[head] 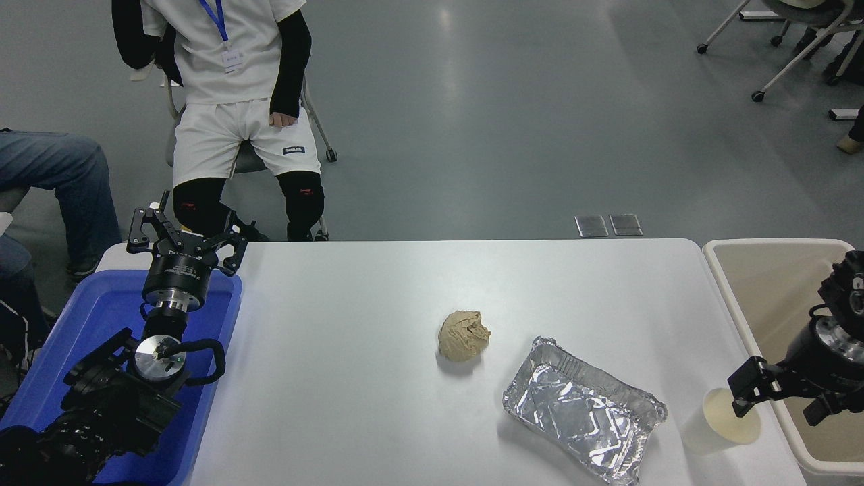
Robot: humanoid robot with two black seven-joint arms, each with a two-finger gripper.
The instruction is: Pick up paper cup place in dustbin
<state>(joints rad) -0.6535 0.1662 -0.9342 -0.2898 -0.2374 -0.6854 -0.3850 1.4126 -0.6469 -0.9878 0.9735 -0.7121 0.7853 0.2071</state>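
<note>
Small dark label (293, 150) seen on hem of white shorts (233, 135) of seated person at far side; white lettering too small to be read. Fine white print seen on black cylindrical body of left hand (182, 236); not legible. Name tag (231, 59) on blue lanyard noted, print not made out. No other text, numbers or signs found on bench (378, 378) items.

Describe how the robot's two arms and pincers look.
Both are black. The left pincer has skeletal linkage fingers on a black cylindrical wrist with a silver ring, a round silver disc and a looping black cable. The right pincer has blocky black fingers and a silver wrist band.
</note>
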